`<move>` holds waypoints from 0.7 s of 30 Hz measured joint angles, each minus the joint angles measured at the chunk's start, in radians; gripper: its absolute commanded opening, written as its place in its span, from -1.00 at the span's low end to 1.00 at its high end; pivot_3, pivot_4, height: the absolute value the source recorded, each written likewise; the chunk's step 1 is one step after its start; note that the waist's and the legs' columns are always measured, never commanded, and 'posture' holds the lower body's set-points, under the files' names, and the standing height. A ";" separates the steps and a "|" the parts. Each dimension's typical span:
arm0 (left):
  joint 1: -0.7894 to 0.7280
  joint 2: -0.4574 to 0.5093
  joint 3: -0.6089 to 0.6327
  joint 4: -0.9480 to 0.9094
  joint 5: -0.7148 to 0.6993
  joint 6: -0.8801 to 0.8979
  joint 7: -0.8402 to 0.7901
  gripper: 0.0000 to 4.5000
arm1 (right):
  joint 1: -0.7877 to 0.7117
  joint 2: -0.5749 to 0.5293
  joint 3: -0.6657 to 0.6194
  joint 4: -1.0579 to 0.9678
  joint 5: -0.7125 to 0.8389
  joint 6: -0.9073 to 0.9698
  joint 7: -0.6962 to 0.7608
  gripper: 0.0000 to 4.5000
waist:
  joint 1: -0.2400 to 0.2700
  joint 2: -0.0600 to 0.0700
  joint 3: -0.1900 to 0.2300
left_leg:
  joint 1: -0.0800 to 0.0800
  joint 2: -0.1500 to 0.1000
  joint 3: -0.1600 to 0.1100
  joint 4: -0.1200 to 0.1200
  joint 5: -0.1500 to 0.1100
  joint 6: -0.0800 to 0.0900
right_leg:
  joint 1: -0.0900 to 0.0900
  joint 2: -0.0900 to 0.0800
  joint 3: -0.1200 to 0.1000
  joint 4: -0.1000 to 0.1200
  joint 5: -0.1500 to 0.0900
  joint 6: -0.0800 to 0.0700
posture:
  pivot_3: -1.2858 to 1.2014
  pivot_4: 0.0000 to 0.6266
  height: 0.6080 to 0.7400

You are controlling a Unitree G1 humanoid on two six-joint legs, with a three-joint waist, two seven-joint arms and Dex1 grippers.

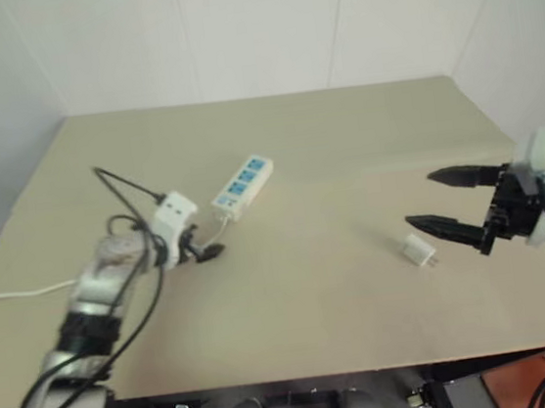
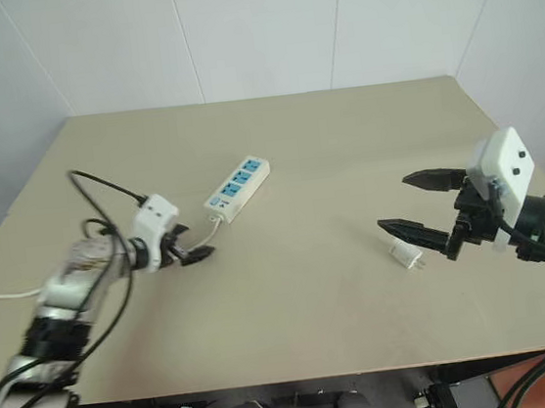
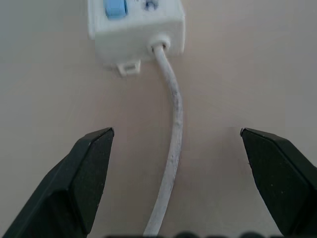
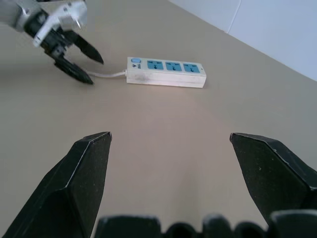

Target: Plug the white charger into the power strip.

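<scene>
White charger (image 2: 407, 254) lies on the tan table (image 2: 325, 149) at right of centre in the head view, prongs toward the lower right. It sits just below and beside the lower finger of the right gripper (image 2: 408, 203); whether finger and charger touch cannot be told. Right gripper: fingers spread wide, pointing toward the picture's left, nothing between them.

Power strip (image 2: 237, 186) lies diagonally at upper left of centre, three blue sockets up, switch end toward the lower left. Its thin white cord (image 3: 172, 148) leaves that end and curves toward the left gripper (image 2: 191, 243), which is at left of centre, near the switch end but apart from it. In the left wrist view the cord runs down between the two black fingers (image 3: 81, 173) without either touching it. Left gripper: fully spread, holding nothing.

Charger and power strip are well apart.
</scene>
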 measured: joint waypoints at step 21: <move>0.003 -0.058 0.025 0.091 0.051 -0.129 -0.047 -0.98 | -0.005 0.009 0.005 -0.002 0.001 -0.015 -0.016 1.00 | -0.005 0.003 -0.003 | 0.004 0.001 0.000 0.003 0.000 0.000 | 0.003 -0.001 0.001 0.004 0.000 0.000 | 0.03 -0.52 1.00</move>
